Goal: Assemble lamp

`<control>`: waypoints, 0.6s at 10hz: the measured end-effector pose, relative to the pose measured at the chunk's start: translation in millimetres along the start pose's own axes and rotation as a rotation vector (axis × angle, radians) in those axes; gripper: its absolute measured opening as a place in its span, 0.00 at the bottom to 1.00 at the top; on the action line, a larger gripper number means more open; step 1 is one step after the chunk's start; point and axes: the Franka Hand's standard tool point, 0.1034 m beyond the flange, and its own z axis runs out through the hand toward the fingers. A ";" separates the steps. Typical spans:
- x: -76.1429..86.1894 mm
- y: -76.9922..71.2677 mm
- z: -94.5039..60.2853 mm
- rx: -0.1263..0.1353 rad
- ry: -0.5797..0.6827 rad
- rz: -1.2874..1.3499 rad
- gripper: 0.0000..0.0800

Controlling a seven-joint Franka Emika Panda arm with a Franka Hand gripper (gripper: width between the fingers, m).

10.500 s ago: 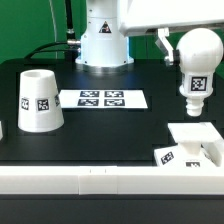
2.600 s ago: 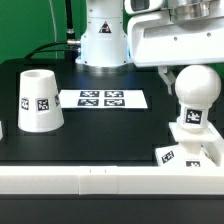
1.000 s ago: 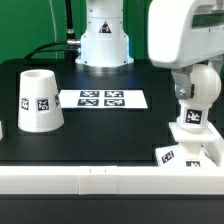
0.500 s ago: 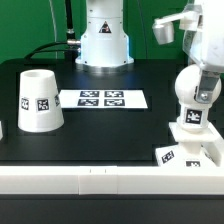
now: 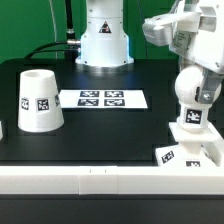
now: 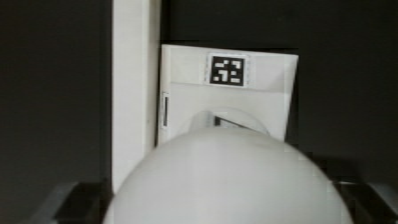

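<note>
The white rounded bulb (image 5: 190, 92) stands upright on the flat square base (image 5: 192, 140) at the exterior view's right, near the front. My gripper (image 5: 200, 72) reaches down over the bulb's top, one finger on each side, and looks shut on it. In the wrist view the bulb (image 6: 222, 170) fills the space between the dark fingers of my gripper (image 6: 222, 208), with the tagged base (image 6: 228, 85) below it. The tapered shade (image 5: 38, 100) stands alone, wide end down, at the exterior view's left.
The marker board (image 5: 103, 99) lies flat in the middle of the black table. The robot's white body (image 5: 104, 38) stands at the back. A white rail (image 5: 100, 180) runs along the table's front edge, also in the wrist view (image 6: 134, 60).
The arm brought the bulb down onto the base. Over the last second the wrist has turned about the bulb while the bulb stays on the base.
</note>
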 end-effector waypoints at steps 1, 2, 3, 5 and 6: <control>0.0 0.0 0.1 0.000 0.000 0.000 0.72; -0.1 0.0 0.1 0.000 0.000 0.000 0.72; -0.2 0.0 0.1 0.000 0.000 0.002 0.72; -0.5 -0.1 0.2 0.001 0.002 0.052 0.72; -2.3 -0.7 0.7 0.010 0.018 0.184 0.72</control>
